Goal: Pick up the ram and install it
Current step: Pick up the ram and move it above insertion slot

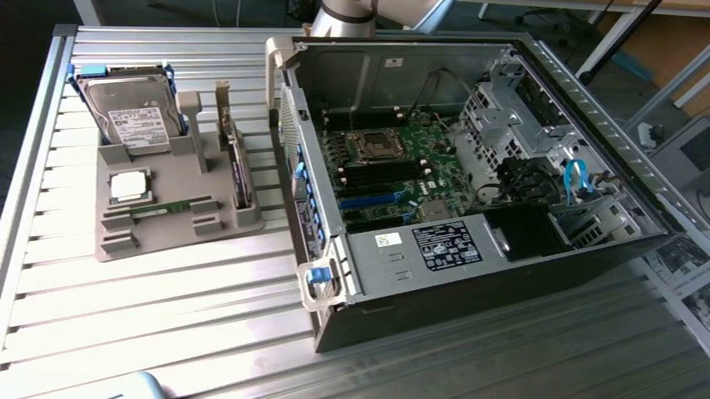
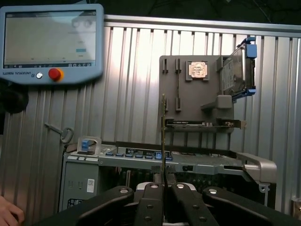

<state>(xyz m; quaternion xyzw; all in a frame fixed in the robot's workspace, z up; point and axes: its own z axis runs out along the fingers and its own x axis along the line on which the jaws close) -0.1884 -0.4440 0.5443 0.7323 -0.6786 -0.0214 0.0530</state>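
My gripper (image 2: pixel 163 186) is shut on the ram (image 2: pixel 163 134), a thin green stick seen edge-on that stands up from between the fingertips. It hangs high above the open computer case (image 2: pixel 169 157) and the grey parts holder (image 2: pixel 193 94). A second ram (image 1: pixel 166 208) like it lies in a slot of that holder (image 1: pixel 166 237), and shows in the wrist view as a thin stick (image 2: pixel 178 87). The motherboard's memory slots (image 1: pixel 383 174) lie inside the case, beside the processor socket (image 1: pixel 372 145).
The holder also carries a silver hard drive (image 1: pixel 133 116), a square processor chip (image 1: pixel 130 184) and an upright expansion card (image 1: pixel 231 154). A teach pendant (image 2: pixel 49 42) and a key (image 2: pixel 63 134) lie on the slatted table (image 1: pixel 145 307). A person's hand (image 2: pixel 9 212) is near the case.
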